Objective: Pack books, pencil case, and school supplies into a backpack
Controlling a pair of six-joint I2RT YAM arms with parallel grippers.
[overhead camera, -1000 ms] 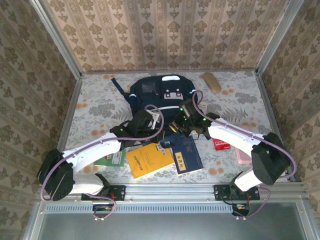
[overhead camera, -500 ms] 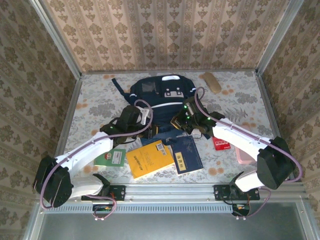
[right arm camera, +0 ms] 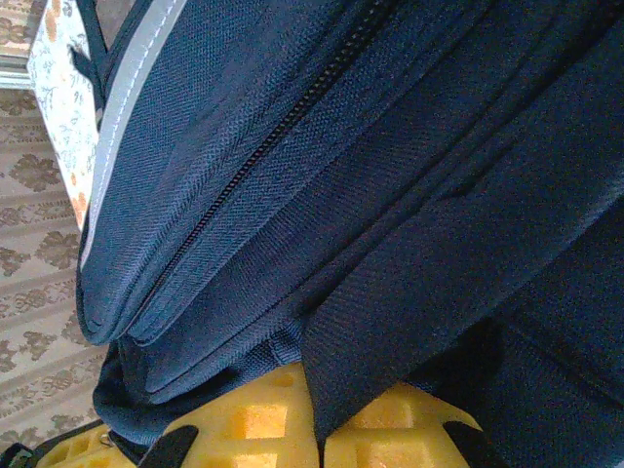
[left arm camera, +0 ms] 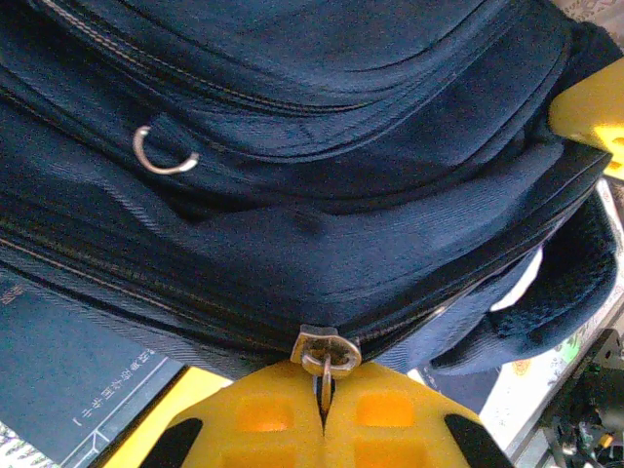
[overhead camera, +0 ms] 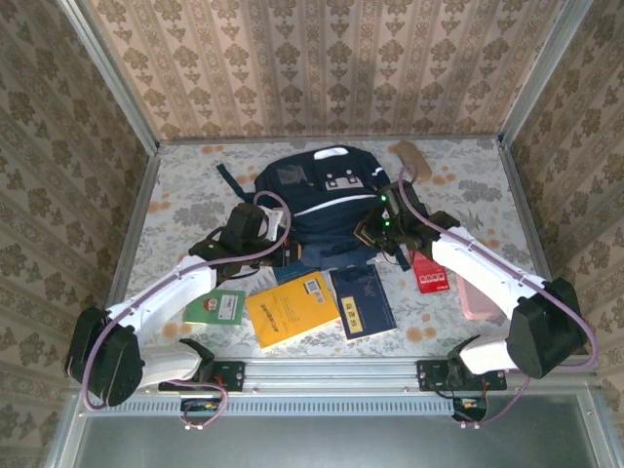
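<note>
The navy backpack point(overhead camera: 327, 190) lies at the middle back of the table. My left gripper point(overhead camera: 281, 251) is at its near left edge. In the left wrist view this gripper point(left arm camera: 325, 392) is shut on the metal zipper pull point(left arm camera: 325, 353) of the backpack point(left arm camera: 292, 195). At the bag's near right corner, my right gripper point(overhead camera: 378, 234) is shut on a fold of navy backpack fabric point(right arm camera: 390, 331). In front of the bag lie an orange-yellow book point(overhead camera: 291, 310), a navy book point(overhead camera: 363, 302) and a green-and-white book point(overhead camera: 216, 307).
A flat red pack point(overhead camera: 430, 277) and a pale pink thing point(overhead camera: 475, 297) lie at the right, under my right arm. A tan oblong thing point(overhead camera: 411, 159) rests at the back right near the wall. Metal rails edge the table on all sides.
Both grippers hold the backpack, which has stayed at about the same spot. The right gripper has also shifted right, and more of the navy book shows.
</note>
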